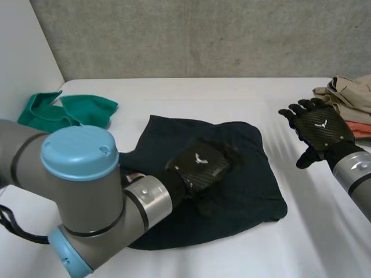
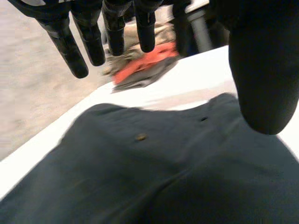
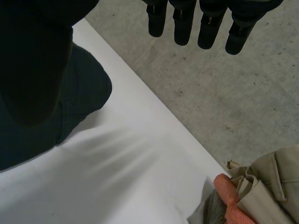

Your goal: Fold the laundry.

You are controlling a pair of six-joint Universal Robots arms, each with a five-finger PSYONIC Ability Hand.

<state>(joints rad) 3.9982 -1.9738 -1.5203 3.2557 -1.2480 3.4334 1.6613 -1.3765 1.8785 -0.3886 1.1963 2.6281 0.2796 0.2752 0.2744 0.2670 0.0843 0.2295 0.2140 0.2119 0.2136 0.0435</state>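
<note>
Centrally, left robot hand point(image 1: 200, 168), fingers straight, over rumpled dark cloth point(image 1: 249, 185), right robot hand point(image 1: 322, 128) splayed above smooth white table point(image 1: 232, 92).

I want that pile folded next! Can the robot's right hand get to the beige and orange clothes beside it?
Probably yes. The right hand is open over bare table, and the pile of clothes lies close beside it with nothing between.
</note>
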